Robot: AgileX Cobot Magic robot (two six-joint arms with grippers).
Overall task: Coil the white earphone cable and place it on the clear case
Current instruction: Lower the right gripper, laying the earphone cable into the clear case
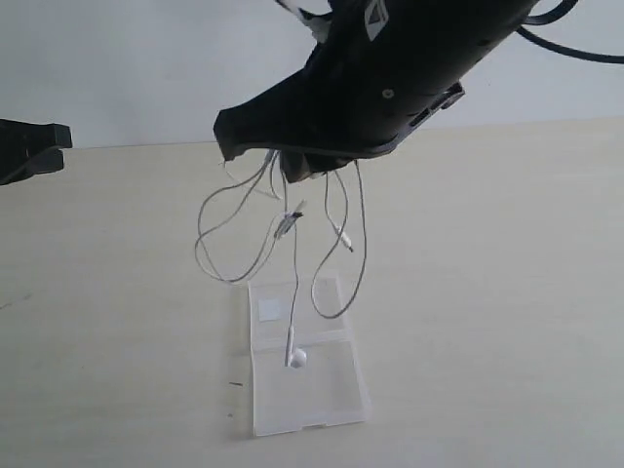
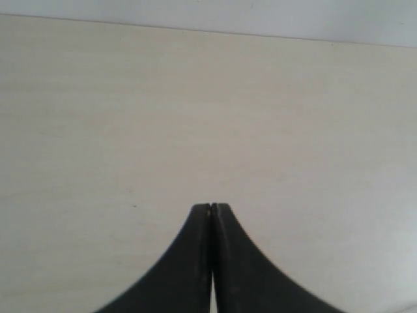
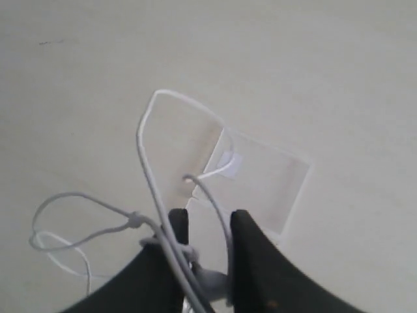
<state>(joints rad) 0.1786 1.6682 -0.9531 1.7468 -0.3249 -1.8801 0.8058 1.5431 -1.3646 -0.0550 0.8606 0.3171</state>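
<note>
While right tool (image 3: 208, 218) grasps white earphone cable (image 1: 295, 358) over clear case (image 1: 331, 400), left tool (image 2: 212, 207) clenched.

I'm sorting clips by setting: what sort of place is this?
Likely a robot lab or test bench: a pale wood-grain tabletop, a plain white wall, and the right gripper holding the white earphone cable above the clear case.

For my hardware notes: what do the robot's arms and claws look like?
The left claw and right claw are black, with curved fingers tapering to the tips. The right arm has a bulky black housing, black cables and a pale label.
</note>
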